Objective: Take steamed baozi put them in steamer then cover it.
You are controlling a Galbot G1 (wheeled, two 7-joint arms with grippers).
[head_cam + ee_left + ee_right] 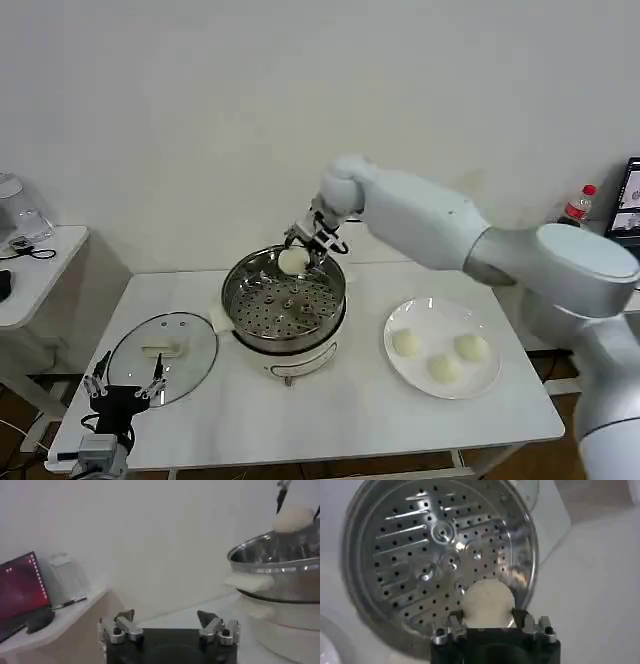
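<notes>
**First bun held over the steamer**

The right gripper (pixel 303 246) is closed on one baozi (pixel 293 261), holding it above the far rim of the steamer (pixel 250 335), whose perforated floor is bare. Three more buns (pixel 440 356) wait on the white plate (pixel 402 368) at the right of the counter (pixel 350 420). The cover (pixel 130 365) lies flat on the left, just beyond the idle left gripper (pixel 124 384), whose fingers stand spread and empty.

The step in hand looks like the first placement; next, the bun needs lowering onto the perforated floor before release.

The right wrist view shows the bun (pixel 487 603) pinched between both fingers, directly over the basket's holes (pixel 440 555). The left wrist view shows the steamer's side (pixel 280 575).
</notes>
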